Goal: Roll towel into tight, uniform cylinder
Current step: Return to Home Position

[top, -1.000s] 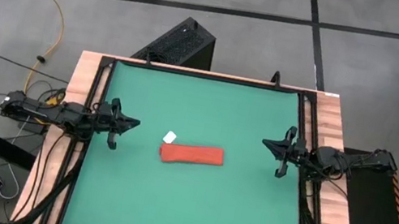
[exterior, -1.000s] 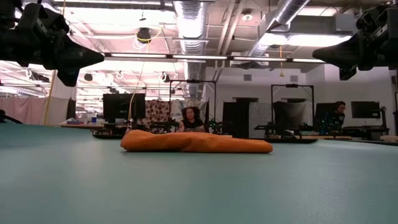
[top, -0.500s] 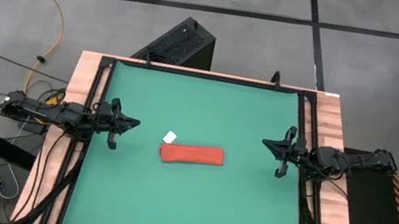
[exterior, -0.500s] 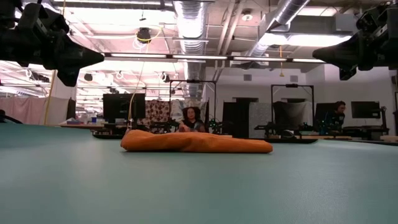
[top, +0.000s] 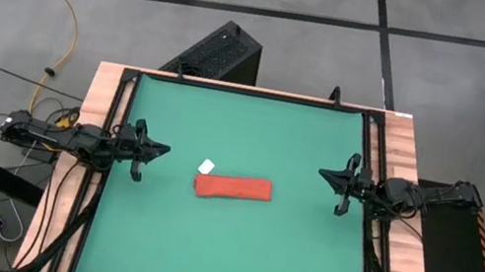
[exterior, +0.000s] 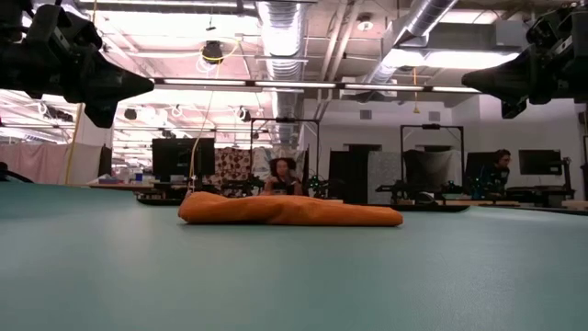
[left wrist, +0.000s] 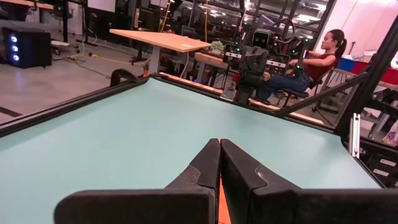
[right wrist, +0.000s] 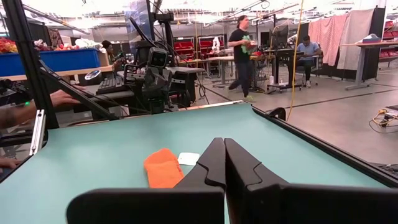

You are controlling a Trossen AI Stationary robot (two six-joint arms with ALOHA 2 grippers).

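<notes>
Lying unmoved, towel [top: 232, 187] (still rolled)

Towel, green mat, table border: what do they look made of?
Towel: soft cloth, matte orange-red; it sags into a lumpy roll. Green mat: smooth matte sheet, perhaps rubber or vinyl; no weave shows. Table border: probably wood, pale tan, unpainted.

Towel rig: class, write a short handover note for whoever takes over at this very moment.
Left tool: shut, empty, raised at the left side of the green mat.
Right tool: shut, empty, raised at its right side.
Towel: a long roll mid-mat, touched by neither tool, white tag out at one end.
Done: rolling. Left: perhaps evening it, since one end looks thicker.
</notes>
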